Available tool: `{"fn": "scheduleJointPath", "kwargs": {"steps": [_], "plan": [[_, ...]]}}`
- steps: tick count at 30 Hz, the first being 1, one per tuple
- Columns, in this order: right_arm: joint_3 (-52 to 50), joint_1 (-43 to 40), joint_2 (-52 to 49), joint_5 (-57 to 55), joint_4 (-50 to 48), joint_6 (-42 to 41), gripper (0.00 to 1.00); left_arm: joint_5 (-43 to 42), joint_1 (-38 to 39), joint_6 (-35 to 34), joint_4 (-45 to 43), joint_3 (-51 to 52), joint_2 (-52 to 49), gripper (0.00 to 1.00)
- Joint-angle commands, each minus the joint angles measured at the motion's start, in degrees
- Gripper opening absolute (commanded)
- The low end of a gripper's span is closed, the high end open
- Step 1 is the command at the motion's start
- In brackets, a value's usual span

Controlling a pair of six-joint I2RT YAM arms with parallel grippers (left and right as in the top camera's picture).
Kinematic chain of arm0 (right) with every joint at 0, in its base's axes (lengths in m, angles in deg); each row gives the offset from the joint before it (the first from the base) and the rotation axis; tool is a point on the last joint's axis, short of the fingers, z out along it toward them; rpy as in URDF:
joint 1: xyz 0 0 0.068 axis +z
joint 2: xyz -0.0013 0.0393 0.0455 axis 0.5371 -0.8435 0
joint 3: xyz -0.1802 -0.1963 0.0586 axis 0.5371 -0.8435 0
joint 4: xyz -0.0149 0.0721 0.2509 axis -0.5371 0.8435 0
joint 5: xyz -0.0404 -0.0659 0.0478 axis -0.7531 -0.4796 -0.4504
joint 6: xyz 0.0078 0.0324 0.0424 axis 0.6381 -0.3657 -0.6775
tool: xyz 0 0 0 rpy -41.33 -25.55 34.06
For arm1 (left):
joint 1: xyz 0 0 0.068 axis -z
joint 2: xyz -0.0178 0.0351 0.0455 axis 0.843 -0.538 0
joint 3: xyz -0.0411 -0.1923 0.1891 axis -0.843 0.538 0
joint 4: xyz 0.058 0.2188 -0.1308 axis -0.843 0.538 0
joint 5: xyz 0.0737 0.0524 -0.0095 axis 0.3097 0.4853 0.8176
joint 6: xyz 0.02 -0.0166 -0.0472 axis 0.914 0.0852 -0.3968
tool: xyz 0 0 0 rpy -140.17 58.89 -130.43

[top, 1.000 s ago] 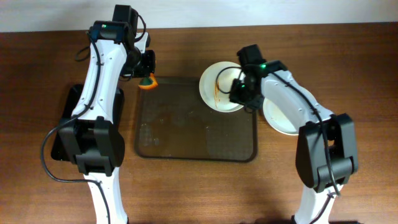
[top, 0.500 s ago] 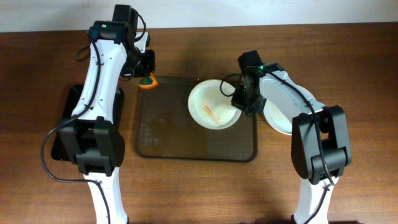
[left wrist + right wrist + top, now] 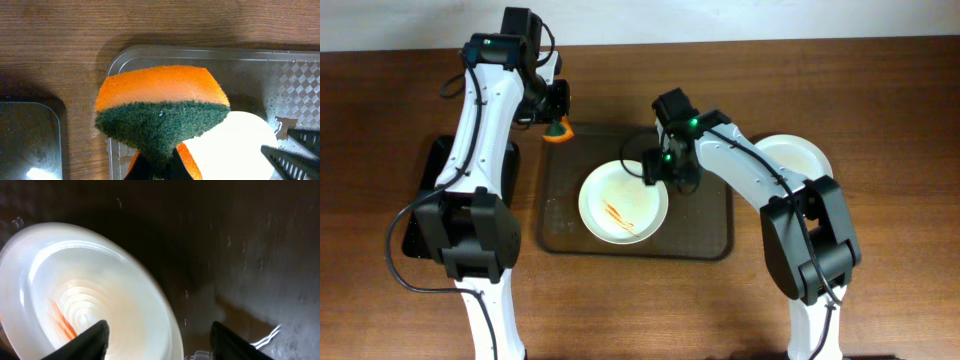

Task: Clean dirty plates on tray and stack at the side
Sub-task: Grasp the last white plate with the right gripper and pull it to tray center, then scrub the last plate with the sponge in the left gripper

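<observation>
A white plate (image 3: 623, 203) with orange-red streaks lies flat on the brown-grey tray (image 3: 700, 232), left of its middle. My right gripper (image 3: 661, 168) is open at the plate's far right rim. In the right wrist view its fingers (image 3: 160, 341) straddle the rim of the streaked plate (image 3: 100, 290), one over the plate, one over the tray (image 3: 260, 255). My left gripper (image 3: 556, 125) is shut on an orange and green sponge (image 3: 160, 100), held above the tray's far left corner (image 3: 250, 65). The plate's edge (image 3: 235, 145) shows below the sponge.
A plain white plate (image 3: 795, 153) lies on the wooden table right of the tray, partly hidden by my right arm. A smaller black tray (image 3: 425, 170) lies at the left under my left arm; it also shows in the left wrist view (image 3: 30, 135).
The streaked plate has gone from tilted at the tray's far right corner to flat left of the tray's middle. My right gripper moved left with it. The left arm has not moved.
</observation>
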Motion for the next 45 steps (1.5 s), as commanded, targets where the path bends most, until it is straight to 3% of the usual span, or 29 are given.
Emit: {"fn": "scheduleJointPath", "kwargs": {"steps": [1,5,7,14,17,18,20,21,22,27,34,37,39,41,45], "plan": [[0.87,0.24,-2.75,-0.76,-2.71,2.89,0.55,0.46,-0.39,0.96,-0.13,0.35,0.57,0.00],[0.74,0.66,-5.35,-0.68,-0.24,2.84,0.29,0.90,-0.39,1.36,-0.13,0.35,0.57,0.00],[0.74,1.07,-5.51,-0.31,2.21,-1.68,0.04,0.90,-0.39,1.36,-0.13,0.35,0.57,0.00],[0.74,2.97,-5.51,-2.40,6.01,-30.05,0.04,0.87,-0.37,1.36,-0.11,0.35,0.57,0.00],[0.76,2.80,-5.51,-4.13,2.91,-23.71,0.06,0.83,-0.33,1.33,0.57,0.44,0.57,0.00],[0.76,2.45,-5.51,-4.17,1.86,-19.58,0.19,0.83,-0.28,1.33,0.74,0.92,0.57,0.00],[0.76,1.77,-5.51,-4.17,0.72,-13.70,0.23,0.37,-0.24,1.33,0.35,4.07,0.57,0.00],[0.76,1.68,-5.51,-4.28,0.66,-13.42,0.10,-0.28,-0.24,1.31,0.09,6.19,0.57,0.00],[0.74,1.70,-5.51,-4.39,0.35,-13.44,0.04,-0.90,-0.24,1.33,-0.39,8.37,0.57,0.00],[0.74,1.70,-5.57,-4.37,-0.98,-14.91,0.04,-7.87,1.05,2.27,-10.10,24.02,0.57,0.00],[0.74,1.81,-5.70,-3.52,-1.46,-20.13,0.04,-6.75,4.76,2.62,-21.27,33.44,0.57,0.00],[0.74,1.81,-5.73,-3.50,-1.92,-20.11,0.04,-1.33,4.85,3.52,-26.64,37.27,0.57,0.00],[0.74,1.79,-5.73,-3.52,-1.90,-20.09,0.04,-6.58,5.22,9.29,-26.47,38.73,0.57,0.00],[0.74,1.81,-5.73,-3.52,-1.88,-20.09,0.04,-15.67,6.99,20.06,-22.49,38.80,0.57,0.00],[0.74,1.79,-5.73,-3.52,-1.84,-20.09,0.04,-14.80,10.62,28.70,-15.69,38.80,0.57,0.00]]}}
